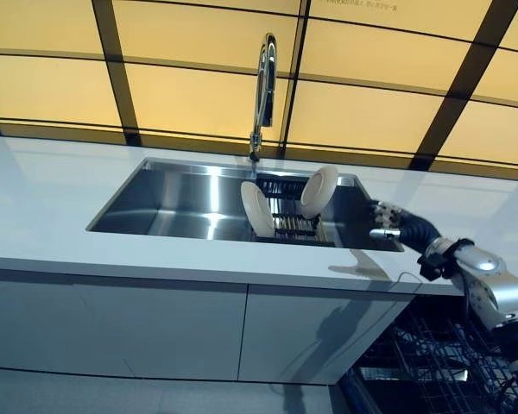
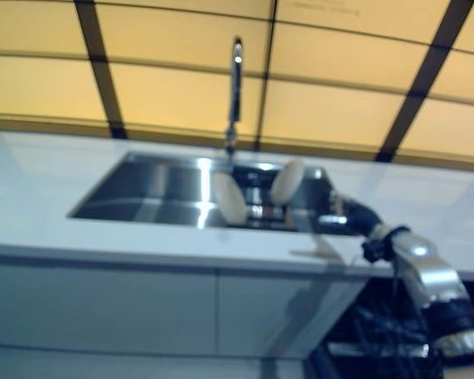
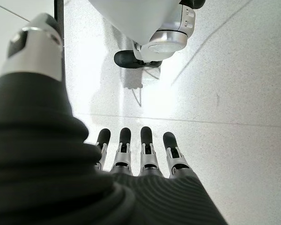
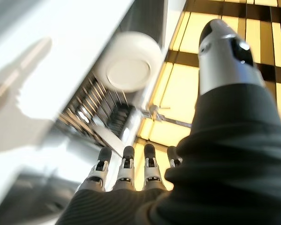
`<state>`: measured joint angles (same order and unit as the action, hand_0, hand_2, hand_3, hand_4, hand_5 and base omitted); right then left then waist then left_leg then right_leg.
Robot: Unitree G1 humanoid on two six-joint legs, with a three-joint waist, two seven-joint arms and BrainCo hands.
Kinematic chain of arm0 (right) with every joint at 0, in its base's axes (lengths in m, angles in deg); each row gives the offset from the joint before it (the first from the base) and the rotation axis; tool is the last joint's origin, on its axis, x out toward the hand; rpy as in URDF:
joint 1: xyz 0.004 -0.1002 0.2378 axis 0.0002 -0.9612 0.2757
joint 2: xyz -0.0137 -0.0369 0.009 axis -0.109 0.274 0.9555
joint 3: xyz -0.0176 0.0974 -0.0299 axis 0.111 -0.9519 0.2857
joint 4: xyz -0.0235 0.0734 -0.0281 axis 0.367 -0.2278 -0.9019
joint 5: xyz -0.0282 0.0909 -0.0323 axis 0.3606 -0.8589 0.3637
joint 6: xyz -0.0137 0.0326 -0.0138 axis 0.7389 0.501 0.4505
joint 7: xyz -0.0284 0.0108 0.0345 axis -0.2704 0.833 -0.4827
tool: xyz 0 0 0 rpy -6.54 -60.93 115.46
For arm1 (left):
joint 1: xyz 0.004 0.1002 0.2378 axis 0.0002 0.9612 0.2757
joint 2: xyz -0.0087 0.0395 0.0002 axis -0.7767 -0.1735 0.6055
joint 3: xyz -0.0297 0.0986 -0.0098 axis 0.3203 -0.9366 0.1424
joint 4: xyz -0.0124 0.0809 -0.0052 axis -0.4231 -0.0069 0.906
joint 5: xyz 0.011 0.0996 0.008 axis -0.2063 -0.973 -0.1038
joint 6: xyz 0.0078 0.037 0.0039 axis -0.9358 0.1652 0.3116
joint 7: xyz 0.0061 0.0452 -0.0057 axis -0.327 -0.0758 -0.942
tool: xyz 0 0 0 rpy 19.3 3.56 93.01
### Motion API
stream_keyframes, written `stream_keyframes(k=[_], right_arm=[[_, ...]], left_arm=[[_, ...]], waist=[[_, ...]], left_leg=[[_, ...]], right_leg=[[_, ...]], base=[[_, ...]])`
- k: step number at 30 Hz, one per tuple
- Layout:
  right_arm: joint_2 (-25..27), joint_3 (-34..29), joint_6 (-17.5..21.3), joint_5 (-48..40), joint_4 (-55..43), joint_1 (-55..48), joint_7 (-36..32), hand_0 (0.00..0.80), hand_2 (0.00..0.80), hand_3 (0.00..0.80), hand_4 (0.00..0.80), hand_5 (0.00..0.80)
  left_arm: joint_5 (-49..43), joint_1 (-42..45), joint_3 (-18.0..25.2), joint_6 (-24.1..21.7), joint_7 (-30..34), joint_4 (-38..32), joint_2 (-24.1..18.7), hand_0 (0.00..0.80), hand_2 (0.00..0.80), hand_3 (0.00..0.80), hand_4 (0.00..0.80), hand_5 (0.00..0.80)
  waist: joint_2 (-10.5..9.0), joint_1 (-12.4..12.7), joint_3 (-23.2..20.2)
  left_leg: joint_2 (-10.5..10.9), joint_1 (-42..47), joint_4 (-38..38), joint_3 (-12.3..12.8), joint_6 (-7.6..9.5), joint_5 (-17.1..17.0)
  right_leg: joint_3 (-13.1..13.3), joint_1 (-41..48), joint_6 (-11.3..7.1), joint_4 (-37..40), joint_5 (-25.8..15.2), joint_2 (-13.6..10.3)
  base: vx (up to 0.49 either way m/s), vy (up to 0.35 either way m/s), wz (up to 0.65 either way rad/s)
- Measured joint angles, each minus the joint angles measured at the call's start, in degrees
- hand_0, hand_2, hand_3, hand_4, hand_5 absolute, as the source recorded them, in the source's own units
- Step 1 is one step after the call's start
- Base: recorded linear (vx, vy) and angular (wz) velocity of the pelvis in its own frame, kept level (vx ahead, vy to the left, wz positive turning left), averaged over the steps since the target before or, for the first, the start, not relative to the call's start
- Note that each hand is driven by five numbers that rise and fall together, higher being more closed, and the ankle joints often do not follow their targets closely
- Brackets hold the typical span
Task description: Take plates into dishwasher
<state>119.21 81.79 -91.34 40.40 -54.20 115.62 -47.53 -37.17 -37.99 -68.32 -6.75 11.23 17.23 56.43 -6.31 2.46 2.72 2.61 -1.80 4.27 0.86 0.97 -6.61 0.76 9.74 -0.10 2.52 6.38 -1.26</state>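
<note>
The right robot hand (image 1: pixel 388 222), fingers relaxed and empty, is reaching over the counter (image 1: pixel 60 233) toward two plates (image 1: pixel 319 191) standing racked in the sink (image 1: pixel 181 203), none loaded yet.

At frame centre, two plates (image 1: pixel 257 210) (image 1: pixel 318 191) stand in the sink rack (image 1: pixel 293 226), the faucet (image 1: pixel 262 90) rising above them. The sink (image 1: pixel 168 203) basin's left half lies open. The right hand (image 1: pixel 388 221), fingers straight, hovers over the right rim.

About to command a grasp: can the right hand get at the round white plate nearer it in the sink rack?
Probably yes: the right hand is open at the sink's right edge, nothing between it and the round white plate.
</note>
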Motion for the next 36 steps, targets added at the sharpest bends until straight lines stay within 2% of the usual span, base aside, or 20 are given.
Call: stream_keyframes(k=[6, 8, 9, 10, 11, 12, 13, 15, 16, 17, 18, 20, 22, 23, 24, 25, 27, 29, 31, 36], right_arm=[[1.89, 0.43, 0.46, 3.02, 5.82, 7.94, 6.83, 0.000, 0.000, 0.000, 0.000, 0.000], [1.92, 0.44, -0.54, 2.92, 7.62, 8.66, 7.52, 0.000, 0.000, 0.000, 0.000, 0.000], [1.48, 0.57, -0.51, 2.40, 8.85, 9.14, 8.19, 0.000, 0.000, 0.000, 0.000, 0.000], [1.40, 2.03, -0.57, 1.79, 10.11, 10.28, 8.88, 0.000, 0.000, 0.000, 0.000, 0.000], [1.24, 2.62, -0.37, 1.70, 10.10, 9.58, 9.15, 0.000, 0.000, 0.000, 0.000, 0.000], [1.26, 5.17, -0.96, 1.65, 10.45, 8.91, 9.10, 0.000, 0.000, 0.000, 0.000, 0.000], [1.15, 6.43, -1.48, 0.91, 10.27, 9.01, 8.99, 0.000, 0.000, 0.000, 0.000, 0.000], [0.98, 7.12, -2.03, 0.61, 10.64, 9.47, 9.03, 0.000, 0.000, 0.000, 0.000, 0.000], [0.86, 7.13, -1.96, 0.75, 11.52, 9.79, 9.19, 0.000, 0.000, 0.000, 0.000, 0.000], [0.82, 7.21, -1.99, 0.76, 12.17, 10.09, 9.20, 0.000, 0.000, 0.000, 0.000, 0.000], [0.43, 7.33, -2.17, 0.75, 14.45, 11.30, 9.34, 0.000, 0.000, 0.000, 0.000, 0.000], [-0.26, 7.24, -3.04, 0.82, 16.34, 11.82, 9.69, 0.000, 0.000, 0.000, 0.000, 0.000], [-1.73, 7.28, -6.65, 0.76, 16.48, 11.77, 9.41, 0.000, 0.000, 0.000, 0.000, 0.000], [-1.70, 7.24, -7.36, 0.74, 16.52, 11.78, 9.42, 0.000, 0.000, 0.000, 0.000, 0.000], [-1.74, 7.17, -8.44, 0.66, 16.65, 12.10, 9.13, 0.000, 0.000, 0.000, 0.000, 0.000], [-1.76, 7.25, -9.25, 0.61, 17.00, 12.50, 8.76, 0.000, 0.000, 0.000, 0.000, 0.000], [-1.84, 7.26, -10.35, 0.68, 20.39, 13.69, 7.98, 0.000, 0.000, 0.000, 0.000, 0.000], [-1.86, 7.29, -11.25, 0.67, 21.00, 13.72, 7.95, 0.000, 0.000, 0.000, 0.000, 0.000], [-1.84, 7.29, -11.87, 0.68, 21.01, 13.73, 8.01, 0.000, 0.000, 0.000, 0.000, 0.000], [-1.78, 7.49, -14.03, 0.57, 20.97, 13.99, 8.06, 0.000, 0.000, 0.000, 0.000, 0.000]], left_arm=[[-0.14, -1.77, -1.77, 0.67, 0.00, 0.01, 0.09, 0.000, 0.000, 0.000, 0.000, 0.000], [-0.59, -2.86, -3.26, 0.77, 0.07, -0.06, 0.14, 0.000, 0.000, 0.000, 0.000, 0.000], [-0.70, -4.38, -5.20, 0.60, 0.24, 1.32, 0.25, 0.000, 0.000, 0.000, 0.000, 0.000], [-0.87, -5.67, -8.12, 0.69, 0.79, 1.48, 1.18, 0.000, 0.000, 0.000, 0.000, 0.000], [-0.97, -5.60, -8.02, 0.62, 1.06, 1.28, 1.01, 0.000, 0.000, 0.000, 0.000, 0.000], [-1.09, -5.13, -7.65, 0.57, 1.28, 0.64, -0.08, 0.000, 0.000, 0.000, 0.000, 0.000], [-1.11, -4.90, -7.67, 0.66, 1.33, 0.36, -1.32, 0.000, 0.000, 0.000, 0.000, 0.000], [-1.08, -5.48, -7.65, 1.18, 1.64, 0.45, -3.33, 0.000, 0.000, 0.000, 0.000, 0.000], [-1.05, -6.38, -7.62, 1.31, 1.63, 0.82, -3.76, 0.000, 0.000, 0.000, 0.000, 0.000], [-0.96, -6.66, -7.60, 1.31, 1.64, 0.79, -3.80, 0.000, 0.000, 0.000, 0.000, 0.000], [-0.67, -7.21, -7.62, 1.28, 1.63, 0.78, -3.81, 0.000, 0.000, 0.000, 0.000, 0.000], [0.07, -7.10, -7.57, 1.45, 1.18, 0.36, -3.48, 0.000, 0.000, 0.000, 0.000, 0.000], [1.30, -5.33, -5.24, 2.30, 0.80, -0.36, -2.66, 0.000, 0.000, 0.000, 0.000, 0.000], [1.21, -5.00, -5.35, 2.38, 0.82, -0.57, -2.56, 0.000, 0.000, 0.000, 0.000, 0.000], [1.10, -4.57, -5.42, 2.34, 0.82, -0.57, -2.12, 0.000, 0.000, 0.000, 0.000, 0.000], [1.10, -4.08, -5.43, 2.49, 0.91, -0.50, -1.67, 0.000, 0.000, 0.000, 0.000, 0.000], [1.14, -3.71, -5.38, 2.55, 1.08, -0.51, -1.39, 0.000, 0.000, 0.000, 0.000, 0.000], [1.13, -3.55, -5.37, 2.52, 1.07, -0.53, -0.98, 0.000, 0.000, 0.000, 0.000, 0.000], [1.14, -3.54, -5.31, 2.35, 0.94, -0.43, -0.16, 0.000, 0.000, 0.000, 0.000, 0.000], [1.12, -4.41, -5.25, 2.22, 0.51, -0.60, 0.02, 0.000, 0.000, 0.000, 0.000, 0.000]], waist=[[-0.40, 0.20, 1.24], [0.44, 0.09, 1.43], [1.46, 0.05, 2.67], [4.59, -0.13, 4.68], [5.48, -0.28, 5.01], [5.54, -1.06, 5.00], [4.82, -1.68, 5.29], [2.84, -2.03, 5.69], [2.23, -2.35, 5.60], [2.16, -2.59, 5.58], [1.72, -3.17, 5.67], [0.91, -3.33, 5.48], [-0.74, -3.11, 3.74], [-1.30, -3.01, 3.29], [-1.69, -2.74, 2.81], [-1.62, -2.44, 2.56], [-1.45, -1.46, 2.47], [-1.02, -1.56, 2.40], [0.22, -1.91, 1.97], [1.83, -3.06, 1.28]], left_leg=[[0.26, -0.85, -1.42, -0.40, 0.41, 1.01], [-0.06, -0.66, -0.96, -0.88, 0.58, 1.14], [0.77, -1.14, -3.67, -0.44, 1.99, 2.45], [1.32, -1.26, -7.79, -0.40, 4.77, 5.94], [0.85, -0.21, -7.00, -1.42, 5.04, 5.89], [0.87, 0.33, -5.93, -1.33, 5.59, 5.60], [1.56, 1.58, -5.39, -1.38, 5.77, 5.43], [2.96, 2.88, -4.65, -2.01, 5.25, 4.84], [3.16, 3.05, -4.44, -3.06, 5.24, 4.83], [3.16, 3.15, -4.29, -3.65, 5.22, 4.81], [3.46, 3.87, -4.00, -5.20, 5.17, 4.70], [3.83, 6.23, -3.00, -6.25, 5.12, 4.99], [3.86, 9.39, -0.17, -5.65, 4.58, 5.80], [3.96, 9.72, 0.31, -5.45, 4.08, 5.82], [3.63, 10.37, 0.34, -5.58, 3.16, 6.26], [2.90, 10.38, 0.31, -5.54, 2.40, 6.63], [1.29, 10.26, 0.32, -4.69, 1.08, 7.49], [0.31, 10.26, 0.25, -4.13, 0.24, 8.04], [-0.45, 10.41, 0.16, -4.04, -0.39, 8.48], [-1.19, 11.26, 0.52, -3.72, -0.79, 8.98]], right_leg=[[-0.67, -0.15, -0.04, -0.24, 0.03, -0.24], [-1.38, -1.75, -1.26, -4.03, 0.73, 0.19], [-1.38, -6.54, -3.24, -13.96, 2.61, 0.72], [-2.11, -15.18, -5.68, -32.00, 1.88, 1.43], [-2.85, -17.73, -7.03, -37.16, 0.58, 1.36], [-3.42, -20.95, -7.17, -42.02, 0.07, 0.03], [-3.12, -23.25, -7.83, -42.88, 0.49, -1.73], [-3.32, -24.24, -8.32, -31.34, 0.38, -5.40], [-3.65, -23.83, -8.56, -22.51, -0.28, -5.78], [-3.68, -23.55, -8.92, -18.88, -0.98, -5.70], [-2.83, -22.76, -8.42, -12.87, -3.23, -5.31], [-2.91, -22.29, -7.64, -11.93, -5.59, -5.03], [-4.62, -18.09, -6.96, -10.23, -6.86, -4.97], [-4.58, -16.98, -6.45, -9.25, -7.25, -5.02], [-4.69, -15.52, -4.38, -6.08, -11.12, -4.36], [-4.81, -14.34, -1.95, -3.41, -13.51, -3.36], [-4.57, -12.20, -0.37, 1.46, -15.44, -1.37], [-4.52, -11.86, 0.13, 2.35, -15.61, -0.32], [-4.36, -11.70, 0.35, 2.35, -15.42, 0.48], [-4.15, -10.75, 0.70, 2.54, -14.72, 1.06]], base=[[0.047, 0.053, 0.03], [0.077, 0.137, 0.03], [0.137, 0.158, 0.02], [0.133, 0.093, -0.02], [0.231, 0.029, 0.10], [0.322, -0.072, 0.17], [0.383, -0.166, 0.17], [0.330, -0.192, 0.13], [0.178, -0.095, 0.27], [0.069, -0.062, 0.60], [0.088, -0.094, 0.67], [0.102, -0.097, 0.48], [0.110, -0.077, 0.37], [0.099, -0.051, 0.39], [0.056, -0.015, 0.18], [0.065, -0.015, 0.02], [0.031, 0.001, -0.17], [0.031, 0.004, -0.16], [0.058, -0.003, -0.12], [0.028, -0.002, -0.02]])
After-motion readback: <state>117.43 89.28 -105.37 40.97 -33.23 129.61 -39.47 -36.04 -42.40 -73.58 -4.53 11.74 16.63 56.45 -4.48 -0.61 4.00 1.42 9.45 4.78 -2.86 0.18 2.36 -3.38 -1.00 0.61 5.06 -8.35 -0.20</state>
